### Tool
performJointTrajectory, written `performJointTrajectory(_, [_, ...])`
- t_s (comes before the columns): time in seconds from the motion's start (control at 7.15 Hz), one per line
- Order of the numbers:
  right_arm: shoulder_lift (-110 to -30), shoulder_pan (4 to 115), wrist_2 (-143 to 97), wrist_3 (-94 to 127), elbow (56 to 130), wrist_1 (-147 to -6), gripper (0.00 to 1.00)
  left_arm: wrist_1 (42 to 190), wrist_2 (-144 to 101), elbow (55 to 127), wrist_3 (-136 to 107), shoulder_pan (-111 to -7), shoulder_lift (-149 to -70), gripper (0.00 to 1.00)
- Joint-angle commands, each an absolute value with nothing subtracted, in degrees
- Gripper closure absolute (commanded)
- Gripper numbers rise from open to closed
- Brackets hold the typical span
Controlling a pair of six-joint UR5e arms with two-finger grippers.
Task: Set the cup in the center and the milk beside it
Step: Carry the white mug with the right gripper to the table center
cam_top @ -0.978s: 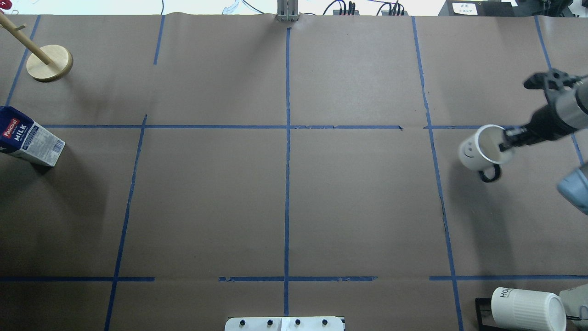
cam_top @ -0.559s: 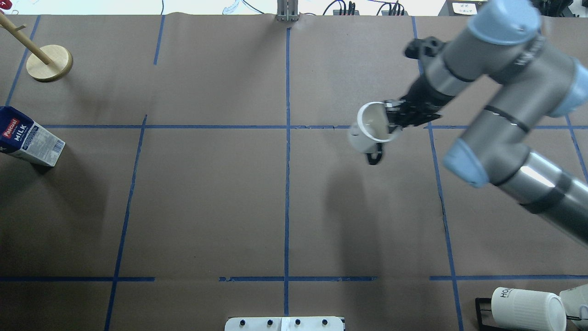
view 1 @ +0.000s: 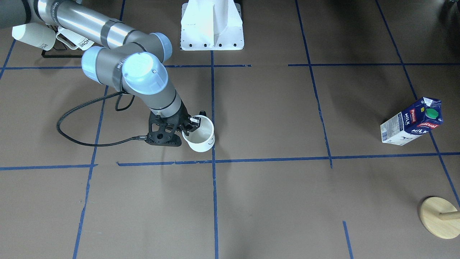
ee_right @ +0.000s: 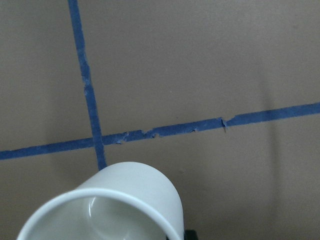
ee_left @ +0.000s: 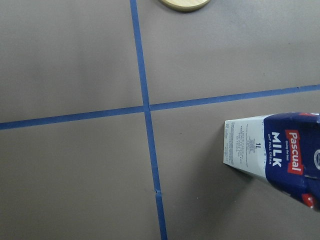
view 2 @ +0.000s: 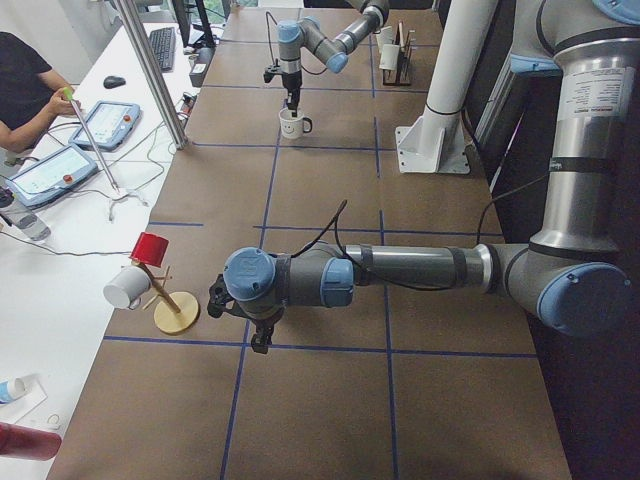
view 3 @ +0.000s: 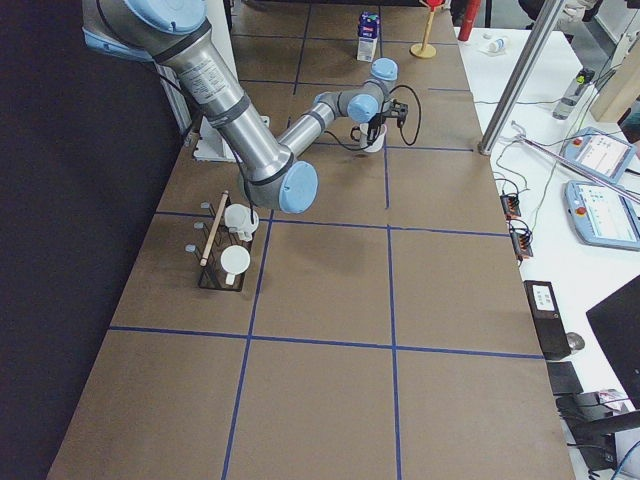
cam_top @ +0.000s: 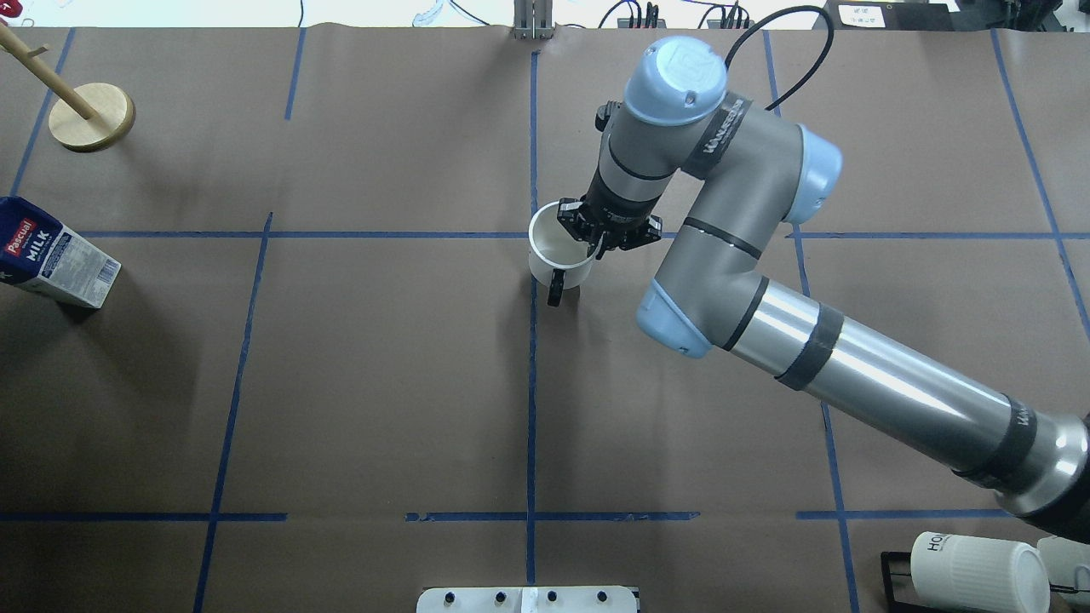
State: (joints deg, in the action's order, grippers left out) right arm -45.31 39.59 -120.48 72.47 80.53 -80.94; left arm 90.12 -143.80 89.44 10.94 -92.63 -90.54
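Note:
The cup [cam_top: 558, 255], a smooth white mug with a black handle, hangs slightly tilted from my right gripper [cam_top: 592, 245]. The gripper is shut on the cup's rim, one finger inside and one outside. The cup is low, right beside the center [cam_top: 534, 234], the crossing of blue tape lines. In the front view the cup [view 1: 200, 138] sits just short of the crossing [view 1: 212, 160]. The right wrist view shows the cup [ee_right: 115, 205] and the crossing [ee_right: 97, 142]. The milk [cam_top: 55, 255] stands at the far left edge. It also shows in the left wrist view [ee_left: 275, 150]. My left gripper [view 2: 262, 340] shows only in the left side view, so I cannot tell its state.
A wooden mug stand [cam_top: 92, 117] stands at the back left, beyond the milk. A black rack with ribbed white mugs [cam_top: 975, 570] is at the front right corner. The robot base plate [cam_top: 528, 600] is at the near edge.
My right arm has swept from the table's right edge leftwards with the cup, up to the middle tape crossing. The milk has not moved.

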Motion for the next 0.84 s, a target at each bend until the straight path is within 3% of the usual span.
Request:
performJointTrajectory(0.0, [-44.9, 37.7, -119.0, 74.0, 77.9, -79.8, 0.97, 92.0, -143.9, 90.0, 11.0, -92.5, -89.5, 0.0])
performJointTrajectory(0.14, [-44.9, 37.4, -118.8, 74.2, 77.8, -79.8, 0.55, 93.8, -143.9, 89.8, 10.7, -92.5, -89.6, 0.0])
performJointTrajectory(0.28, [-44.8, 37.1, -118.6, 74.1, 78.3, -79.8, 0.01, 94.2, -143.9, 90.4, 10.4, -92.5, -90.8, 0.0])
performJointTrajectory(0.56, [-46.3, 42.6, -120.7, 73.1, 84.8, -80.4, 0.0, 90.5, -143.5, 94.3, 2.8, -91.7, -95.8, 0.0])
performJointTrajectory(0.7, [-53.6, 48.5, -126.8, 72.5, 92.8, -80.0, 0.0, 90.5, -143.4, 94.3, -1.5, -89.5, -98.2, 0.0])
